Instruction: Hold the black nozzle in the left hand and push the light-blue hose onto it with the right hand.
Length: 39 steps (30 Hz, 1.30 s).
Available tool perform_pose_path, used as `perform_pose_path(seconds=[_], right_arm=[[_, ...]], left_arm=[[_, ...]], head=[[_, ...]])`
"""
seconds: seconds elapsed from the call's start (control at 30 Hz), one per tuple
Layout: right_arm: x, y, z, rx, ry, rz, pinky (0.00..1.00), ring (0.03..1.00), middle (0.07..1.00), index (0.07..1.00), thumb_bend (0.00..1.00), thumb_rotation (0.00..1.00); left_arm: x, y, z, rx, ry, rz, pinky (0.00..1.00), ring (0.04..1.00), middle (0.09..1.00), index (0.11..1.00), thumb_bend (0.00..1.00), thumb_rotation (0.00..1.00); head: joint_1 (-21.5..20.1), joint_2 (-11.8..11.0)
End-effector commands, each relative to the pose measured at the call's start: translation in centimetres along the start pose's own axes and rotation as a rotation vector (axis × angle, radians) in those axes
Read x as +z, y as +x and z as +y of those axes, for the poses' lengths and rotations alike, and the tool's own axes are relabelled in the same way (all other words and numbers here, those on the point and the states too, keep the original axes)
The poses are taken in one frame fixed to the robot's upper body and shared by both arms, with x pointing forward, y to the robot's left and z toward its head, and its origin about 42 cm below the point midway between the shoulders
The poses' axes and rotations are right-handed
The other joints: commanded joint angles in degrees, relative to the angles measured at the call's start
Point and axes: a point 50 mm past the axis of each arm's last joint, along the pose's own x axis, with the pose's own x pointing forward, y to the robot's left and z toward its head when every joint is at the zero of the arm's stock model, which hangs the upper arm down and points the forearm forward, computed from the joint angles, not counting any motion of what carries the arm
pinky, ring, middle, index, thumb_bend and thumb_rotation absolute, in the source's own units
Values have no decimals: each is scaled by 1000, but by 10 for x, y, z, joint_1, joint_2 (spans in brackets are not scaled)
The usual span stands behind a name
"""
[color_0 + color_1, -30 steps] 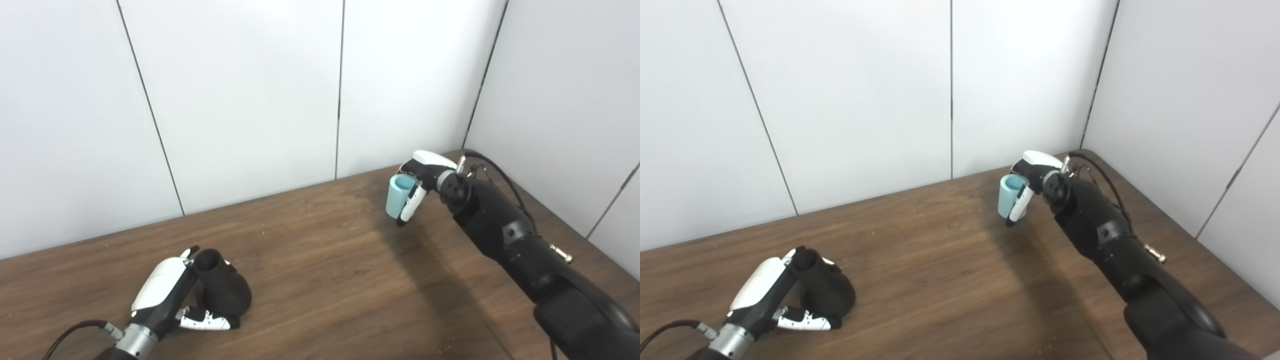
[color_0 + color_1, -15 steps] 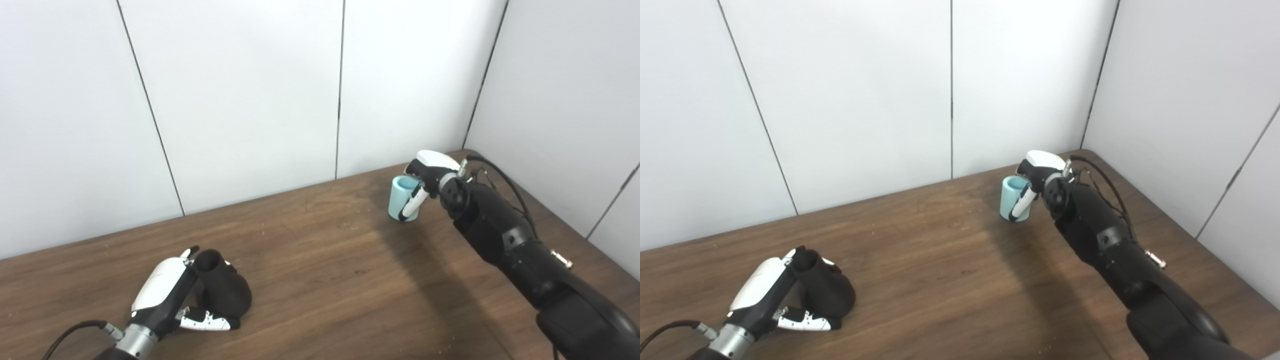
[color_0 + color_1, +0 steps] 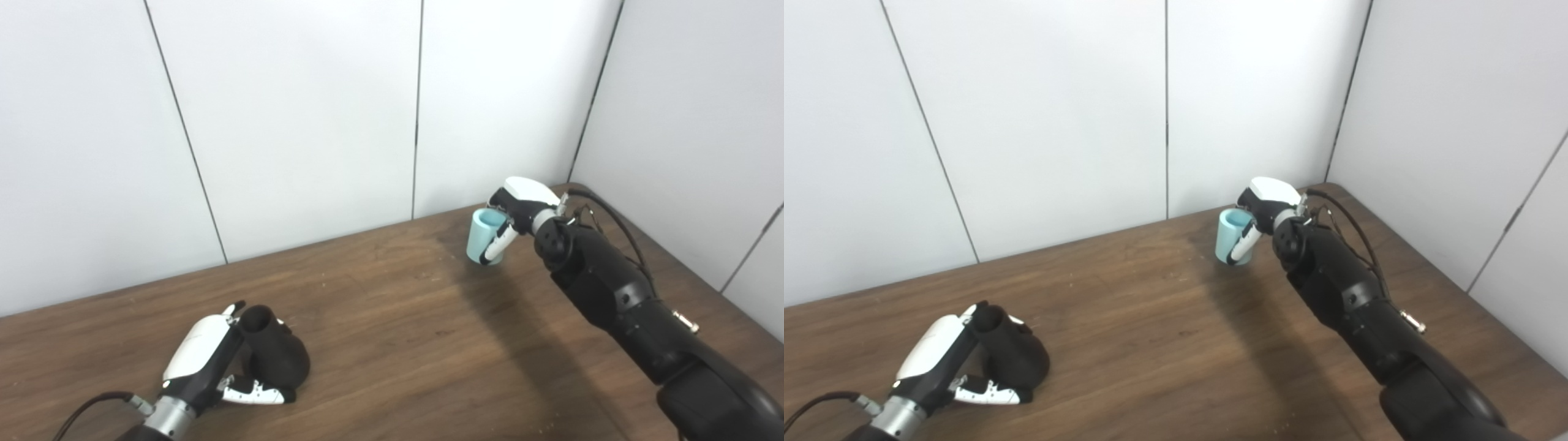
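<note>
At the far right of the table (image 3: 392, 318), the right robot hand (image 3: 517, 205) is closed around the light-blue hose (image 3: 484, 236), a short piece with its open end up, tilted a little; I cannot tell if its bottom touches the wood. At the near left, the left robot hand (image 3: 205, 358) wraps the black nozzle (image 3: 272, 355), which rests on the table with its narrow mouth up. The two pieces are well apart. I judge both grasps are made and the step in hand is bringing them together. The next move calls for carrying the hose left and near, then lining its opening with the nozzle mouth before pushing. I count one hose, one nozzle and two hands.
</note>
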Motion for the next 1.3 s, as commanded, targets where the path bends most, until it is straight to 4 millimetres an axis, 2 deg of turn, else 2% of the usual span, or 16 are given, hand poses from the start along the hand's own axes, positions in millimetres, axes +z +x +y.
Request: perform_pose_path(seconds=[0.0, 0.03, 0.07, 0.17, 0.27, 0.4, 0.8, 1.1, 1.27], right_arm=[[38, -2, -45, -134, 3, -93, 413, 450, 485, 483, 521, 0], [43, -5, -47, -139, 6, -106, 416, 453, 484, 480, 521, 0], [50, -7, -50, -143, 13, -127, 418, 455, 483, 479, 521, 0], [68, -14, -57, -136, 25, -195, 406, 452, 486, 485, 521, 0], [94, -31, -63, -113, 21, -347, 385, 428, 488, 502, 519, 0], [118, -50, -67, -92, 24, -492, 387, 443, 481, 493, 520, 0], [189, -95, -66, -5, 92, -767, 367, 439, 488, 488, 520, 0], [213, -105, -53, 49, 97, -802, 314, 401, 495, 518, 515, 0], [224, -109, -48, 66, 94, -816, 336, 411, 495, 506, 517, 0]], left_arm=[[-18, -31, -56, -273, 37, 119, 1000, 617, 499, 477, 524, 0], [-17, -30, -57, -273, 37, 118, 1000, 615, 496, 479, 524, 0], [-15, -29, -57, -273, 32, 115, 1000, 614, 495, 480, 524, 0], [-11, -25, -59, -272, 21, 110, 1000, 610, 483, 487, 525, 0], [-5, -18, -62, -277, 28, 106, 1000, 607, 490, 483, 525, 0], [2, -12, -64, -287, 42, 104, 1000, 605, 492, 482, 525, 0], [9, -2, -64, -314, 79, 138, 1000, 605, 485, 486, 525, 0], [15, 3, -66, -333, 88, 157, 1000, 608, 491, 482, 525, 0], [17, 5, -66, -339, 87, 163, 1000, 616, 500, 477, 524, 0]], head=[[13, 2], [13, 2], [37, 5], [60, 7], [107, 12], [139, 17], [173, 35], [185, 45], [191, 48]])
